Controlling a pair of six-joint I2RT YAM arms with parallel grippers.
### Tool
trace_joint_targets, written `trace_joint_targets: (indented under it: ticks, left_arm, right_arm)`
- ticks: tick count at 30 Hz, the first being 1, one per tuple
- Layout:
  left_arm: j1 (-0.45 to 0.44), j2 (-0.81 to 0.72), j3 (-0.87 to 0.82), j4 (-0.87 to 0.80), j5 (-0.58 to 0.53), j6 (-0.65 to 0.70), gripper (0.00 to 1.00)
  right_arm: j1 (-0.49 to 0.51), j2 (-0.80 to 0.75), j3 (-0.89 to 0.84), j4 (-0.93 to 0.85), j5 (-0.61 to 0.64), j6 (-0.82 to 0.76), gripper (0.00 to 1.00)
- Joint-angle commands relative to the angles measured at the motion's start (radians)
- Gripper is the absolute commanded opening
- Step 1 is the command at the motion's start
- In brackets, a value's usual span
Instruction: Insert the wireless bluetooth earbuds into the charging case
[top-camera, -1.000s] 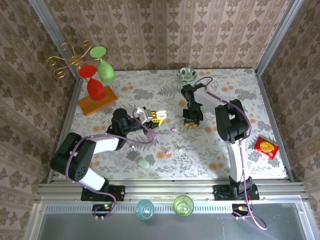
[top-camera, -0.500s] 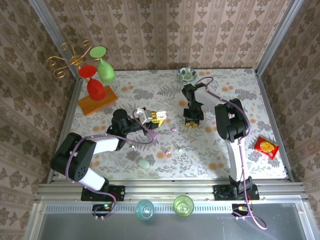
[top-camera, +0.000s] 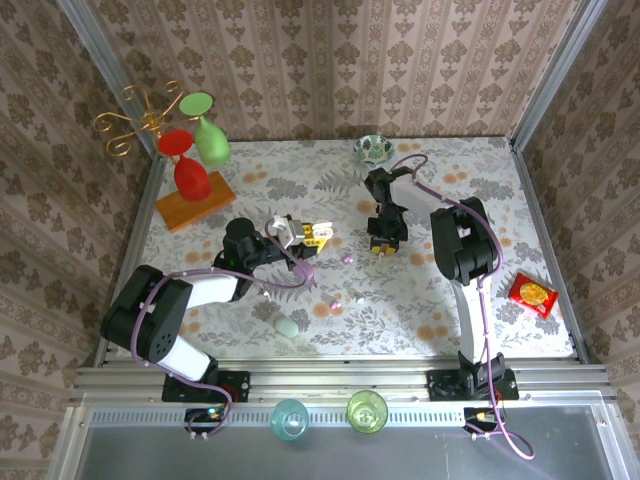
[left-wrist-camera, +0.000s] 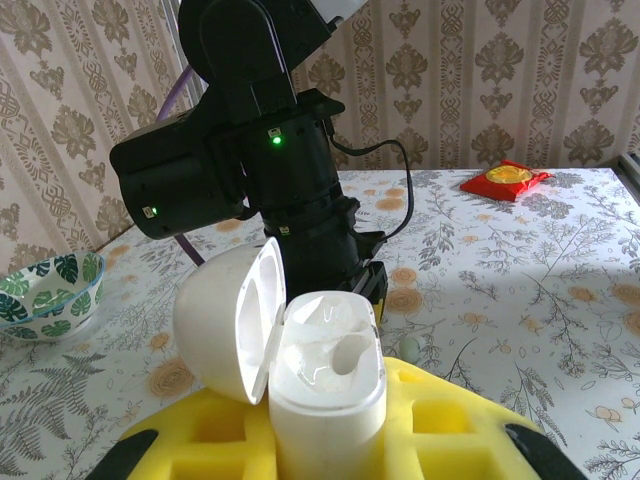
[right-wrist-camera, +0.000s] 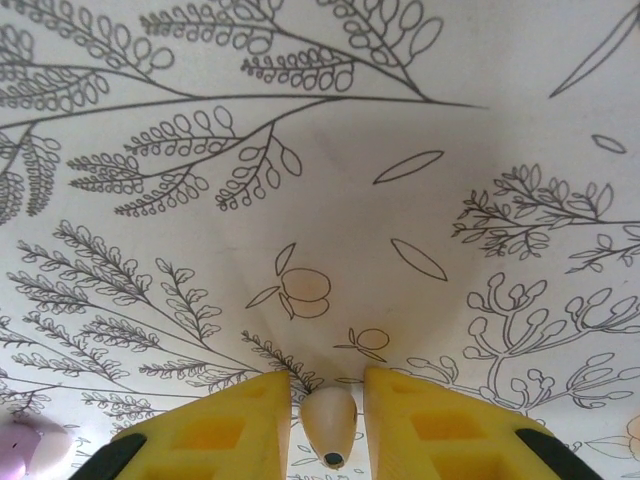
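Your whitish earbud (right-wrist-camera: 328, 425) sits at the bottom centre of the right wrist view, upright between the two yellow fingers (right-wrist-camera: 230, 425), with the flowered table (right-wrist-camera: 320, 150) just beyond it. Your right gripper (right-wrist-camera: 328, 390) has its jaws drawn in to a narrow gap, and the pads stand right at the bud's sides. It looks merely bracketed rather than pinched. A lilac earbud (right-wrist-camera: 18, 445) lies at the lower left edge of that view, cut off by the frame.

From above, you can see more loose earbuds (top-camera: 335, 302) scattered on the cloth near the middle of the frame. One (top-camera: 348, 258) lies between the two grippers.

The charging case (left-wrist-camera: 325, 385) fills the lower centre of the left wrist view. It is white and upright, with its lid (left-wrist-camera: 230, 335) swung open to the left and the moulded pockets bare. Your left gripper (left-wrist-camera: 325, 435) is clamped fully on the case's body, a yellow finger on each side. Behind the case stands the black right arm (left-wrist-camera: 250, 170), pointing down at the table.

Farther out in the top view, a pale green pebble-like case (top-camera: 288, 326) lies toward the lower left of the cloth. A red packet (top-camera: 532, 294) rests at the right edge, and a patterned bowl (top-camera: 372, 148) sits at the top centre.
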Motion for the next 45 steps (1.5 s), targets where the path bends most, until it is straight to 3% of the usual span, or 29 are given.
trace_joint_targets:
  ticks: [1, 17, 21, 25, 38, 45]
  left_arm:
    - [-0.003, 0.010, -0.007, 0.027, 0.009, 0.013, 0.00]
    - [-0.002, 0.015, -0.014, 0.042, 0.001, 0.013, 0.00]
    - [-0.003, 0.017, -0.012, 0.047, 0.003, 0.007, 0.00]
    - [-0.003, 0.017, -0.012, 0.048, 0.004, 0.007, 0.00]
    - [-0.003, 0.016, -0.020, 0.053, 0.003, 0.005, 0.00]
    - [-0.010, 0.009, -0.020, 0.050, -0.003, -0.001, 0.00]
  right_arm:
    - [0.017, -0.019, -0.035, -0.024, -0.048, 0.016, 0.28]
    - [0.020, -0.067, -0.056, 0.008, -0.037, 0.017, 0.21]
    - [0.020, -0.080, -0.077, 0.025, -0.042, 0.018, 0.30]
    - [0.021, -0.085, -0.098, 0.034, -0.052, 0.021, 0.32]
    - [0.020, -0.072, -0.107, 0.052, -0.046, 0.023, 0.21]
    - [0.024, -0.201, -0.173, 0.177, -0.055, 0.018, 0.21]
